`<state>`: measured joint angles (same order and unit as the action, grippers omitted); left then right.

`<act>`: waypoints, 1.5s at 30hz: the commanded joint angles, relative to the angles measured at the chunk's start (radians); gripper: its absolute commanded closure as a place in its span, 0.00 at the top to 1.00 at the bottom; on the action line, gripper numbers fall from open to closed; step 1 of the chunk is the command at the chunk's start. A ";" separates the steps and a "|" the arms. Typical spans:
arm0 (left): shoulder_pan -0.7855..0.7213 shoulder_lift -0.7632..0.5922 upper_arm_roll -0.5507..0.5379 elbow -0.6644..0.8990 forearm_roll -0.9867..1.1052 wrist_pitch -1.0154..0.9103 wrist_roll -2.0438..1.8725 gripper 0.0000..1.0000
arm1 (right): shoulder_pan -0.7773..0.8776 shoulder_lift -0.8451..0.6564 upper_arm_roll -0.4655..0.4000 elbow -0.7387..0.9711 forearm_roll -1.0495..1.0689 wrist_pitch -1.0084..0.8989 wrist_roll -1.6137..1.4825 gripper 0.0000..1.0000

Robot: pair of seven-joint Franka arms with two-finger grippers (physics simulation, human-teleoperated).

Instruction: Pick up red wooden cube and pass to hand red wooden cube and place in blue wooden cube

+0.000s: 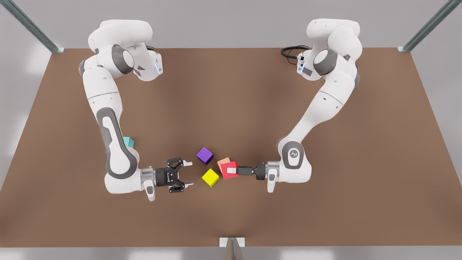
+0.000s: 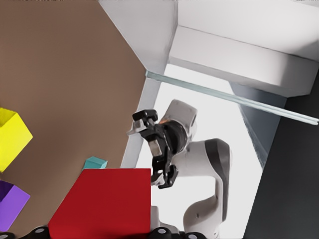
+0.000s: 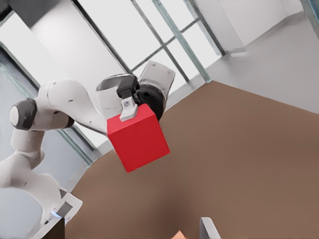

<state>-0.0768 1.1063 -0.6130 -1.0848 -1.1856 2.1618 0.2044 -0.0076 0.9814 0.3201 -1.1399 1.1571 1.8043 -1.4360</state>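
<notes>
Farthest toward the front view's left, the blue wooden cube [image 1: 128, 142] sits on the brown table [image 1: 231, 90], half hidden behind the forearm of the arm on that side and well apart from everything else; nothing rests on it yet. Next along comes the right gripper [image 1: 183, 174], levelled out sideways just above the tabletop with its fingers spread wide and nothing between them, pointing toward the middle. The left wrist view shows this same gripper [image 2: 149, 155] facing the camera, gaping and empty. Past it lie three bystanders: a purple cube [image 1: 204, 155], a yellow cube [image 1: 210, 177] and a salmon cube [image 1: 223, 162], clustered near the centre. The red wooden cube [image 1: 228, 170] overlaps the salmon one in the front view, pinched in the left gripper [image 1: 233, 170], which reaches in horizontally from the front view's right. The right wrist view confirms the cube [image 3: 138, 138] is off the table, clamped in that far gripper [image 3: 128, 108] and presented toward the empty one. So the pick-up looks done, and the handover appears to be in its approach: a clear gap separates the open fingers from the cube. By my reading, what is left is closing that gap, transferring the grip, and carrying the cube over to the blue one.
</notes>
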 commanded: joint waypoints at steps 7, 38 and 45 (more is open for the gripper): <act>0.002 -0.008 -0.001 -0.013 0.004 0.019 0.099 0.69 | 0.060 0.037 0.010 0.019 0.151 0.171 -0.770 1.00; 0.002 -0.006 0.004 -0.015 0.067 -0.033 0.099 0.70 | 0.120 0.054 0.086 -0.049 0.289 0.170 -0.798 1.00; 0.000 -0.005 0.004 -0.015 0.066 -0.033 0.099 0.70 | 0.144 0.063 0.086 -0.047 0.328 0.182 -0.798 1.00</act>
<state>-0.0759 1.1031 -0.6083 -1.1002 -1.1163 2.1311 0.2871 0.1341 1.0458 0.4061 -1.1881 1.4686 1.9816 -2.1642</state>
